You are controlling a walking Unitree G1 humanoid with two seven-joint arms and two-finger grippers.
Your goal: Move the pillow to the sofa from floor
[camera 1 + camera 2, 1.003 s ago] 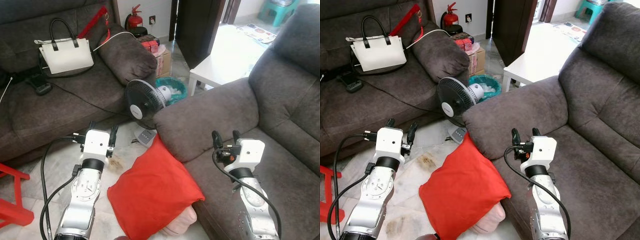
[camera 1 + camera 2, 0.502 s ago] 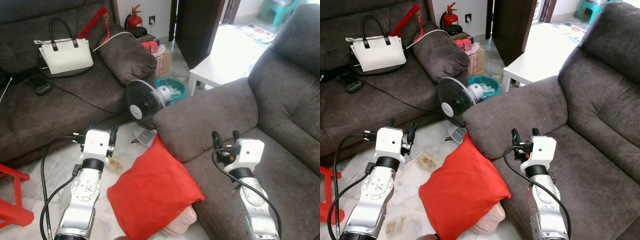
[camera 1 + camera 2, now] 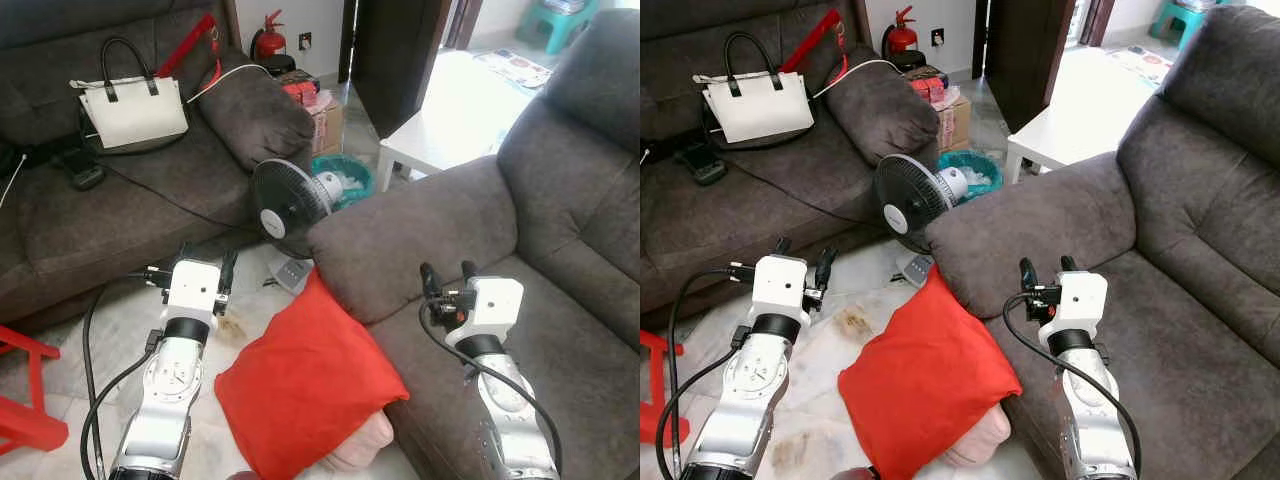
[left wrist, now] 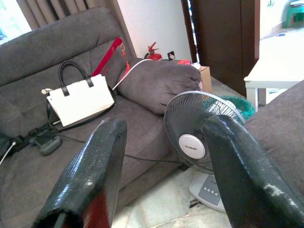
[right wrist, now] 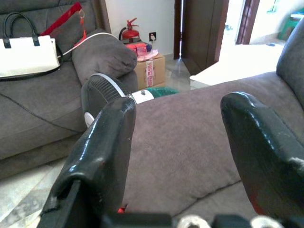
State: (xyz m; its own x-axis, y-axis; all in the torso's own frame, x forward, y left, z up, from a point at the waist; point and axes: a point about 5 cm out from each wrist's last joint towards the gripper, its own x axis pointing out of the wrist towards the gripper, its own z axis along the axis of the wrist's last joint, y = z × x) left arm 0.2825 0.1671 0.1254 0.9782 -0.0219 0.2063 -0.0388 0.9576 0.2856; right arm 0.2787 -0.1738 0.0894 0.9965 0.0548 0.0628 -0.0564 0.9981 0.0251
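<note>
Red pillow (image 3: 305, 390) lay on the floor against the sofa (image 3: 560, 260) front, between the left pincer (image 3: 203, 268) and right pincer (image 3: 444, 276), both spread apart and empty; judged soft, light, best pinched at a loose corner.

The pale tiled floor (image 3: 110, 330) carries a red pillow (image 3: 305, 385), which lies tilted with its upper corner against the arm of the right-hand grey sofa (image 3: 560, 250). A black fan (image 3: 288, 200) stands on the floor between the two sofas, beside a teal basket (image 3: 350, 180). On the left sofa (image 3: 120, 200) rest a white handbag (image 3: 130, 105) and a dark cable
</note>
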